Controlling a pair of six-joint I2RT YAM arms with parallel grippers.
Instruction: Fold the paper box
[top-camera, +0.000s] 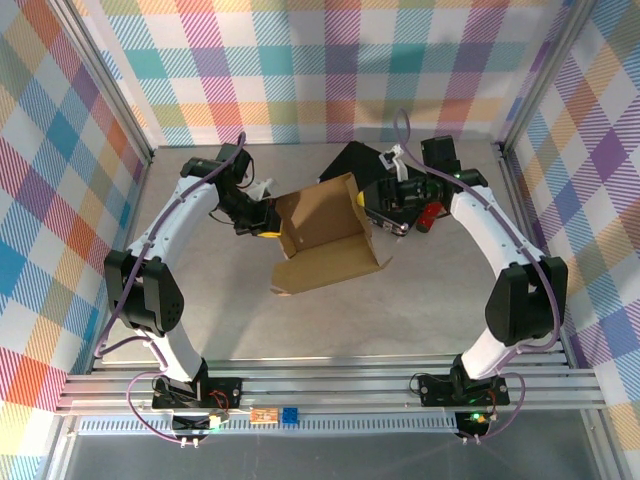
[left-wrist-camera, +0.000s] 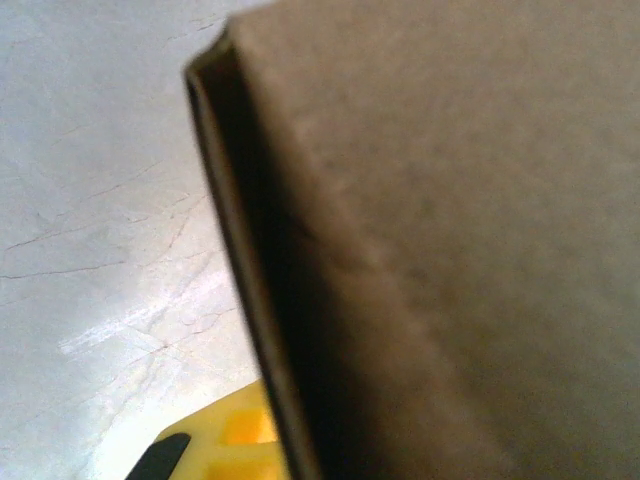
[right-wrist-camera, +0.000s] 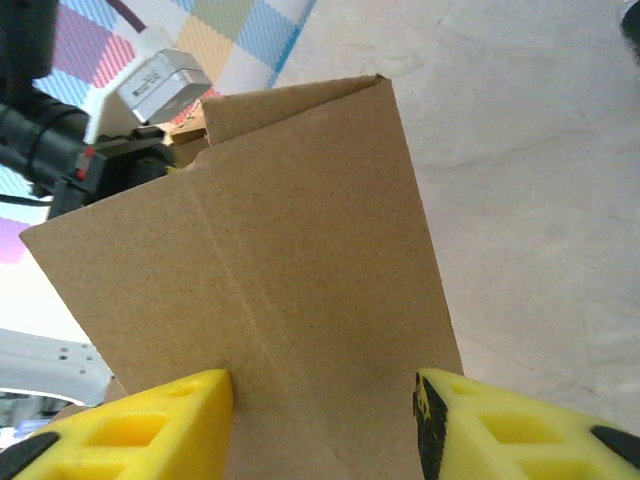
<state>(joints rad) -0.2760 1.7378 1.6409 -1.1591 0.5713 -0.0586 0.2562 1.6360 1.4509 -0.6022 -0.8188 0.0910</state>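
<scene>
From above, the paper box is over the middle of the counter, between the two arms. It is only half formed: some walls stand up around an open inside, and one flap hangs loose at its near left corner. I cannot tell if its bottom rests on the counter or is lifted a little. The left hand is at the left edge of the box, and the right hand is at its far right corner. A black object lies just behind the box.

In the left wrist view, the brown cardboard is very near the lens, with one folded edge running down toward a yellow finger. This hand is closed, and I judge that it pinches the left wall of the box.

In the right wrist view, a flat panel of the box with one crease line stands in front of the right hand. Its two yellow fingers are set apart on either side of the panel and do not clamp it, so this hand is open.

The step in hand seems to be raising and shaping the side walls. For the next move, I think the right hand must find a new hold on this panel or push it along its crease, while the left hand keeps the box steady. Thin cardboard bends easily, so the push should be gentle.
</scene>
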